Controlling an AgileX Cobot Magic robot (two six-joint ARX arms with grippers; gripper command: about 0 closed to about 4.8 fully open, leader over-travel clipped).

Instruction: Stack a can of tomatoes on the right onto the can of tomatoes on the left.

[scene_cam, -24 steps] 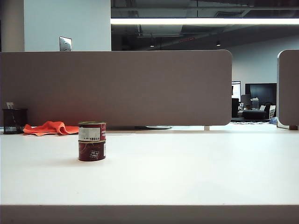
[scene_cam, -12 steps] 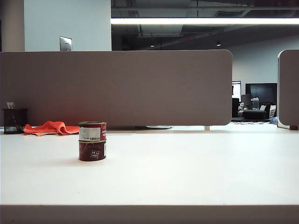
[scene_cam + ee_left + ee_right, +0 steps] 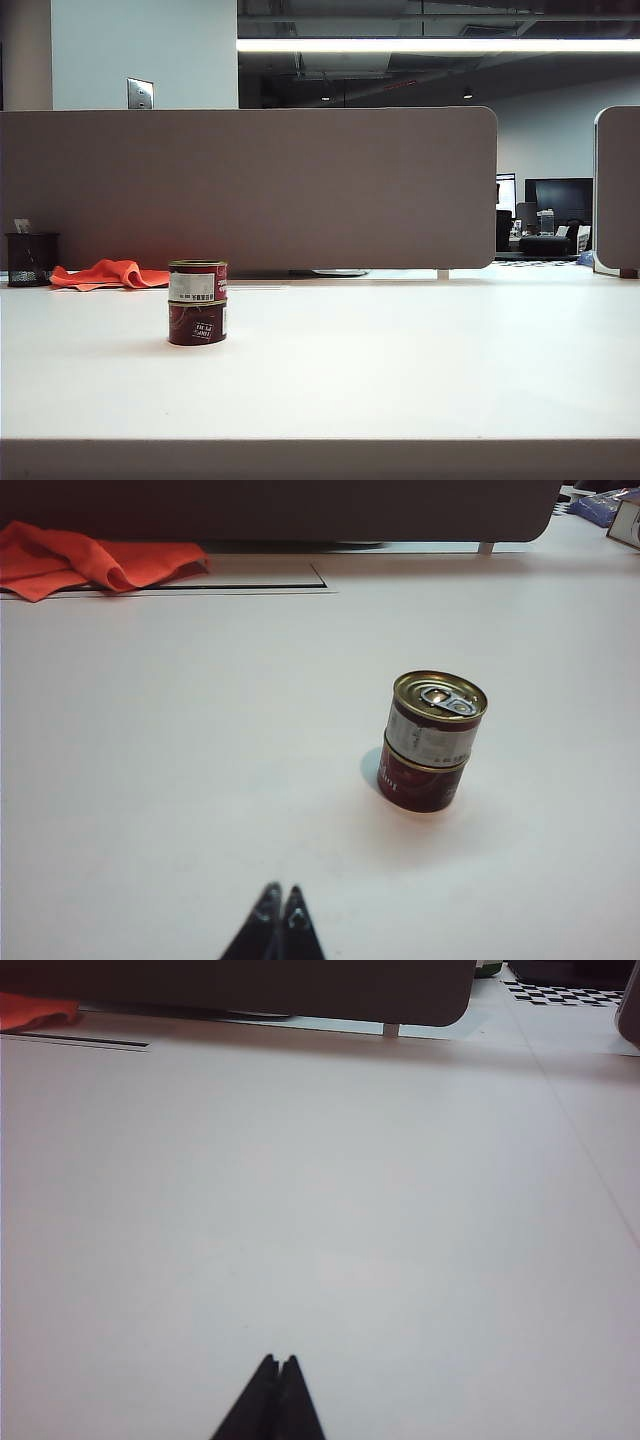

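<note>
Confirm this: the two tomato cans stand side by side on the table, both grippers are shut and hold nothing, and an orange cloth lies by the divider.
Not side by side: the upper can sits stacked on the lower can, as the left wrist view shows. The rest holds: left gripper and right gripper shut and holding nothing, orange cloth by the divider.

— What do you see on the big white table (image 3: 400, 360)?

— An orange cloth (image 3: 108, 273) lies all crumpled at the back, on the left side. Just beside it stands a dark cup (image 3: 31, 259) with something small sticking out of the top.

— And behind the table?

— A long brown wall panel (image 3: 250, 185) stands along the back edge. Another panel (image 3: 616, 190) like it stands far to the right. There is a bright strip light (image 3: 440, 45) up on the ceiling. A dark screen (image 3: 560, 200) sits far away in the room, past the gap.
</note>
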